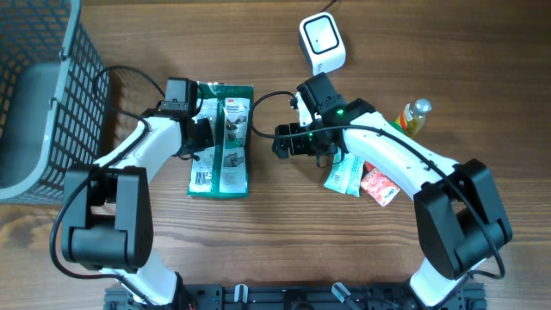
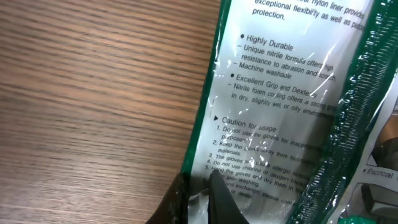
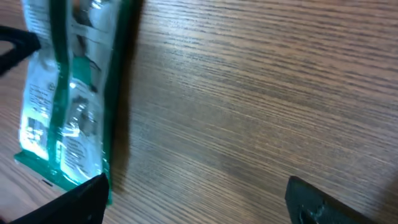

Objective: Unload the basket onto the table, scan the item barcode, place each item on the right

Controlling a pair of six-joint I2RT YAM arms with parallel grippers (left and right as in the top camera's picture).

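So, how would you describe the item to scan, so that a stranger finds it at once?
Start at the dark wire basket at the far left; to its right, left of centre, lies the green package. It is the only large, flat, green-and-white pack; the small packets further right are much smaller.

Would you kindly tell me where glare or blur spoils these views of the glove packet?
Overhead: sharp and evenly lit, the glove packet plain to see; left wrist: print in focus and legible, though bright glare streaks cross the plastic; right wrist: smeared by blur, the packet's print unreadable.
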